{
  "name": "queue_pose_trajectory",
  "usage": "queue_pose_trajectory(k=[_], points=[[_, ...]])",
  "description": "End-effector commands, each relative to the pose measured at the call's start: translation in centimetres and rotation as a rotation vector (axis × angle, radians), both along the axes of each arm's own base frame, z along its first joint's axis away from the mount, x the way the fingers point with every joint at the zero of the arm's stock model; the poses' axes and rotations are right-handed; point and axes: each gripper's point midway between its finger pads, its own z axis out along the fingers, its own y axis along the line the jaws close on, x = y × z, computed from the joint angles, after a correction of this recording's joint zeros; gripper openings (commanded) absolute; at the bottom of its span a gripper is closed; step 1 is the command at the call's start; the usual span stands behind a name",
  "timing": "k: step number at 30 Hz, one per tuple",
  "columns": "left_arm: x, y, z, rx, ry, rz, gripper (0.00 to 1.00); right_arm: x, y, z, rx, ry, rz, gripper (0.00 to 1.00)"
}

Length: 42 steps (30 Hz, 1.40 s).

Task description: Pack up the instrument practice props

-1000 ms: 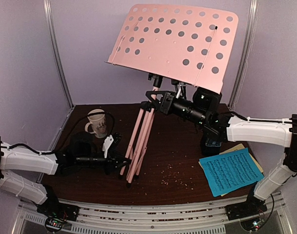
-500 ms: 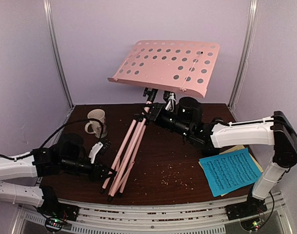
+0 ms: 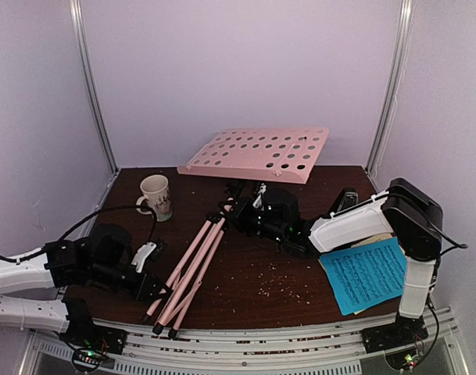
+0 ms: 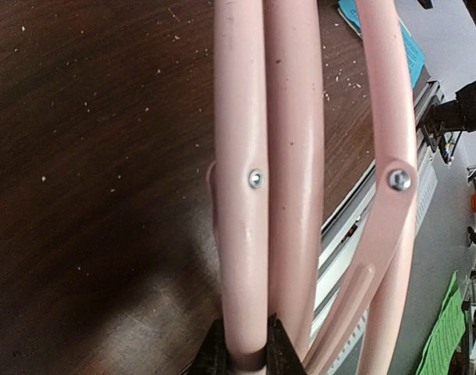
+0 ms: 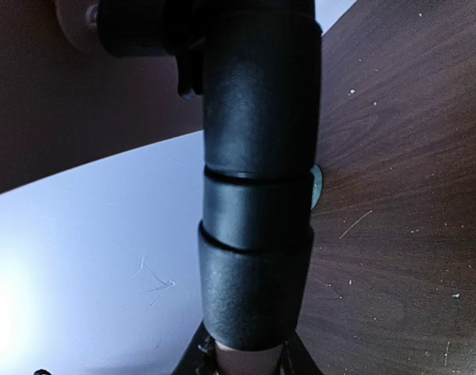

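Note:
The pink perforated music stand is held tilted above the table, its desk [image 3: 257, 154] low at the back and its folded tripod legs [image 3: 187, 269] pointing to the near edge. My left gripper [image 3: 154, 287] is shut on one pink leg [image 4: 241, 234], with the jaws [image 4: 245, 353] pinching its sides. My right gripper [image 3: 263, 219] is shut on the stand's shaft just below the black collar [image 5: 257, 195]. The blue sheet-music page [image 3: 366, 273] lies on a yellow page [image 3: 381, 237] at the right. The black metronome [image 3: 345, 200] shows partly behind the right arm.
A beige mug [image 3: 156, 196] stands at the back left, close to the stand's legs. Crumbs are scattered over the dark wood table [image 3: 277, 285]. The metal rail [image 3: 245, 336] runs along the near edge, just past the leg tips.
The stand has tilted further and come down toward the table. Its desk dropped toward the back and the legs swung toward the near edge. Both arms lowered with it, still gripping.

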Motion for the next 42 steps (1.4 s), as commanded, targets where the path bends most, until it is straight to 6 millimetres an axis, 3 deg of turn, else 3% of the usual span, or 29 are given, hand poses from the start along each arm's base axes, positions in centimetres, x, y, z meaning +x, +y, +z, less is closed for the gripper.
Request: queue_pose_trajectory(k=[1, 11, 19, 25, 34, 42], points=[[3.1, -3.8, 9.9, -0.346, -0.275, 0.006, 0.00, -1.7, 2.2, 1.3, 0.004, -0.153, 0.052, 0.00], [4.2, -3.0, 6.2, -0.259, -0.220, 0.104, 0.00, -1.4, 2.6, -4.2, -0.068, -0.096, 0.055, 0.07], [4.7, -2.3, 4.1, -0.219, -0.211, 0.150, 0.00, -1.1, 2.5, -6.8, -0.141, -0.096, 0.051, 0.17], [5.2, -2.4, 3.2, -0.236, -0.209, 0.188, 0.00, -1.2, 2.1, -8.7, -0.193, -0.091, 0.050, 0.31], [5.3, -1.9, 2.2, -0.246, -0.188, 0.230, 0.00, -1.5, 1.7, -9.8, -0.211, -0.098, 0.056, 0.39], [5.8, -1.6, 2.2, -0.257, -0.195, 0.271, 0.00, -2.2, 0.7, -9.5, -0.212, -0.102, 0.056, 0.56]])
